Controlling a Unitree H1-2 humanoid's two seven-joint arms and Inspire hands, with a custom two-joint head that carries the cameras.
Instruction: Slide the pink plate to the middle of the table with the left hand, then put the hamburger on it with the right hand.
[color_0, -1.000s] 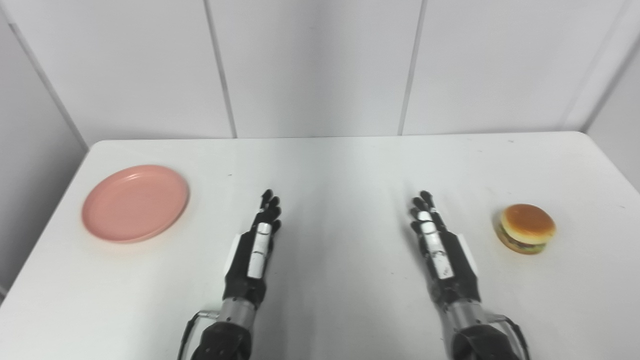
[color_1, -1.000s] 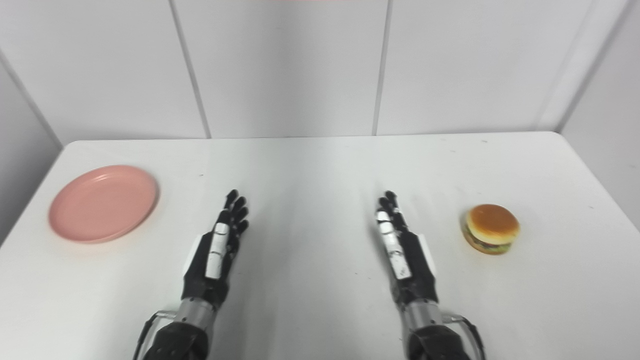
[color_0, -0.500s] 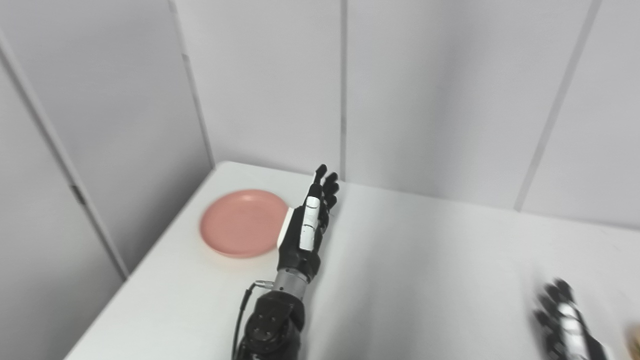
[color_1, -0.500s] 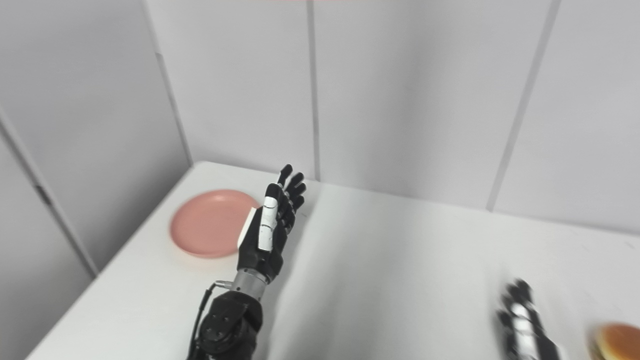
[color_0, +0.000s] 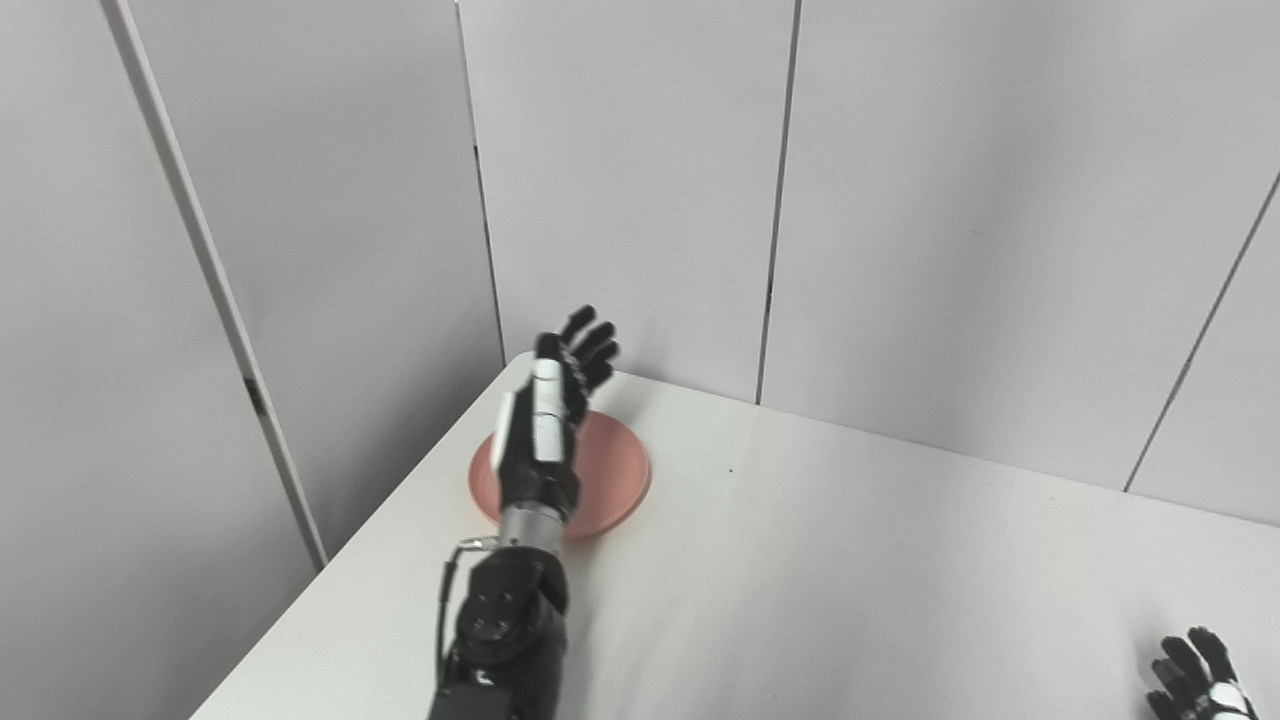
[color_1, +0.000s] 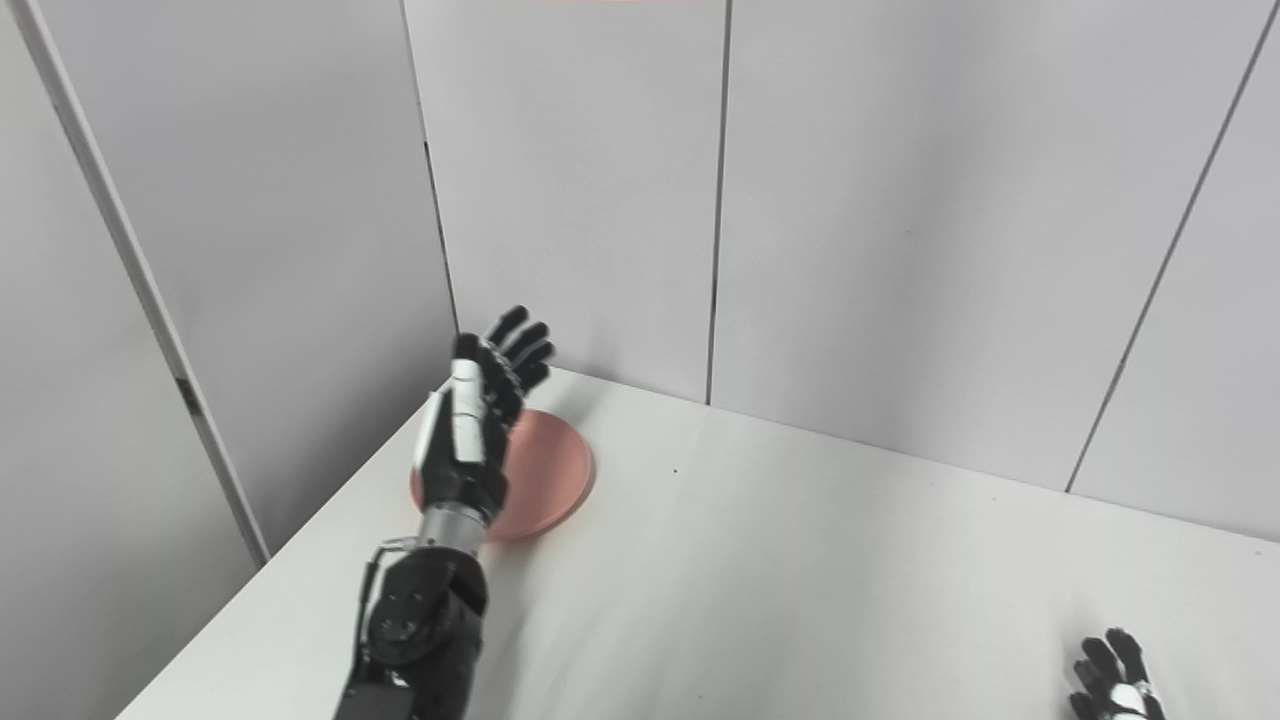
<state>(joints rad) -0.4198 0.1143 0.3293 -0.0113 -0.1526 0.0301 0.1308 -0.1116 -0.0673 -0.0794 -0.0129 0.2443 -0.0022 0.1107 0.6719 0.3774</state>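
The pink plate lies near the far left corner of the white table; it also shows in the right eye view. My left hand is raised above the plate with its fingers spread, open and empty, and it covers the plate's left part. Only the fingertips of my right hand show at the bottom right edge, fingers apart, resting low over the table; they also show in the right eye view. The hamburger is out of view.
Grey wall panels stand close behind the table and along its left edge. The table's left edge runs diagonally just left of my left arm.
The camera has swung left and up, so the hamburger has left the picture. My left hand has moved from beside the plate's right rim to above the plate. The right hand stays low.
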